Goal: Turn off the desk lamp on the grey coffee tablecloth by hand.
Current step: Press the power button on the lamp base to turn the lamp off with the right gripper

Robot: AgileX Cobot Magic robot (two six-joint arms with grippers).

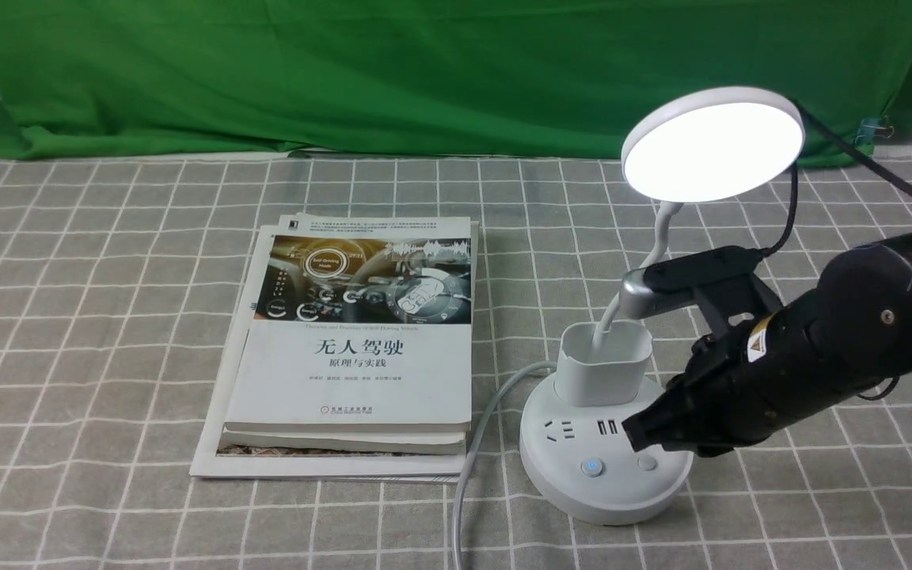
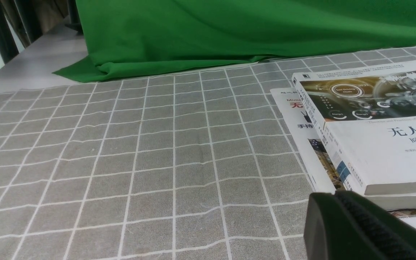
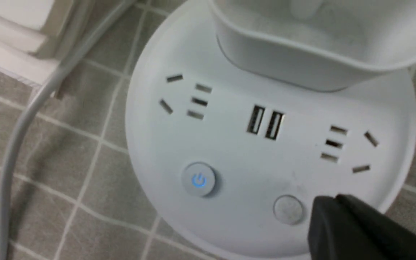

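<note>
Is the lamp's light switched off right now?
No: the round head of the desk lamp glows bright white in the front view, and a button on its base shows a blue symbol.

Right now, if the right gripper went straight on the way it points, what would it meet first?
The right gripper, shut, would most likely meet the desk lamp, on its base top, at or just beside the plain grey button, not the blue-lit power button. Depth is unclear.

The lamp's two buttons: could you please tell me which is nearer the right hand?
The plain grey button, beside the tip of the right hand; the other button, farther off, bears a glowing blue power symbol.
</note>
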